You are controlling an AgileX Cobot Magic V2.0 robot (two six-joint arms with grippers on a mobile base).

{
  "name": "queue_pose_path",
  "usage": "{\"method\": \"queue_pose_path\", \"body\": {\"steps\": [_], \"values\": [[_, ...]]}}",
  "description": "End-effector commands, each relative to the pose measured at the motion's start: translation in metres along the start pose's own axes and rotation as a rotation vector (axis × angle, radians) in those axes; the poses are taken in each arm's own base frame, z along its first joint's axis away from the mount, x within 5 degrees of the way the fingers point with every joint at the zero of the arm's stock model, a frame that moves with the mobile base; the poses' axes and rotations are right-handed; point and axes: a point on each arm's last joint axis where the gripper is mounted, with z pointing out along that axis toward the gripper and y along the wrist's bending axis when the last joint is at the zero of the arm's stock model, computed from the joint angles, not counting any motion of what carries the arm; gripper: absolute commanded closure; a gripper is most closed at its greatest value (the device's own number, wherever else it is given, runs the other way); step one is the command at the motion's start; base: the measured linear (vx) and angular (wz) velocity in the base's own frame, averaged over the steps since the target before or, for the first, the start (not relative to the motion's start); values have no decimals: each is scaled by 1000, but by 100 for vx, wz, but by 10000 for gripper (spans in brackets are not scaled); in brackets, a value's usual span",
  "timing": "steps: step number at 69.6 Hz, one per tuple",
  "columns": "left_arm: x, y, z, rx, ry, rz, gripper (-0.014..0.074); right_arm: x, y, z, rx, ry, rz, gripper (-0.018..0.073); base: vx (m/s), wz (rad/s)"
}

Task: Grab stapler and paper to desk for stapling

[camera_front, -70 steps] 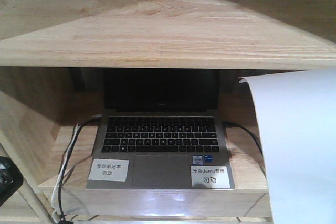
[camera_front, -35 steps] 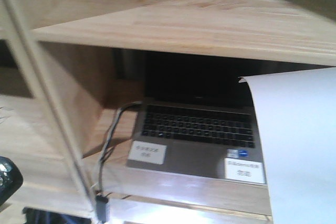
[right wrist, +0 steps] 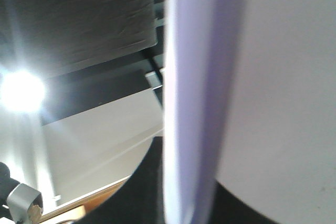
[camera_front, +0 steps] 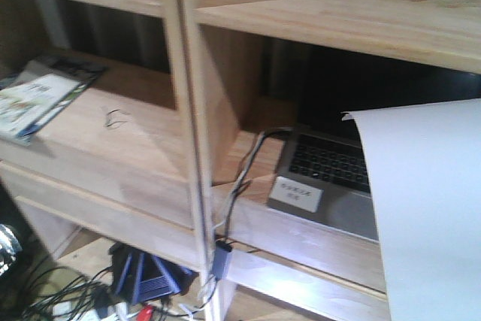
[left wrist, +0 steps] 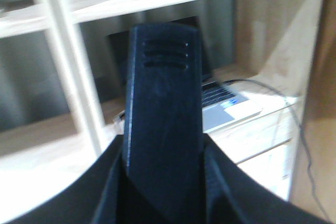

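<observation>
- Left gripper [left wrist: 164, 158]: jaws clenched on the stapler [left wrist: 163, 103]. In the left wrist view the black body stands upright between the two dark fingers [left wrist: 107, 182], and three short slots show near its top end.
- Shelf unit [camera_front: 188, 110]: light wood. In the front view a magazine [camera_front: 41, 99] lies flat in the left bay.
- Cable [camera_front: 242, 186]: hangs over the shelf edge just right of the upright post.
- Laptop [camera_front: 331, 171]: sits open in the right bay, with a white label [camera_front: 296, 192] on its palm rest.
- Paper [camera_front: 428, 216]: held raised at the far right, its top corner curled, covering part of the laptop.
- Right gripper [right wrist: 189, 192]: jaws appear to be grasping the paper's lower part. In the right wrist view the sheet is seen nearly edge-on and fills the right side.
</observation>
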Motion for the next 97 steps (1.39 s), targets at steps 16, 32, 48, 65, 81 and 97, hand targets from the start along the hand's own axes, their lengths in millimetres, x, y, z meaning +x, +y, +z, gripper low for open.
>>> {"method": "queue_pose_path", "body": {"steps": [16,32,48,65,81,97], "values": [[-18,2,-3,-19,-130,-20,603,-6,8,6,-41,-25,-9,565,-9,37],[-18,2,-3,-19,-130,-20,603,-6,8,6,-41,-25,-9,565,-11,41],[-18,2,-3,-19,-130,-20,603,-6,8,6,-41,-25,-9,565,-11,45],[-18,2,-3,-19,-130,-20,603,-6,8,6,-41,-25,-9,565,-11,44],[-18,2,-3,-19,-130,-20,603,-6,8,6,-41,-25,-9,565,-10,43],[-18,2,-3,-19,-130,-20,603,-6,8,6,-41,-25,-9,565,-8,43]]}}
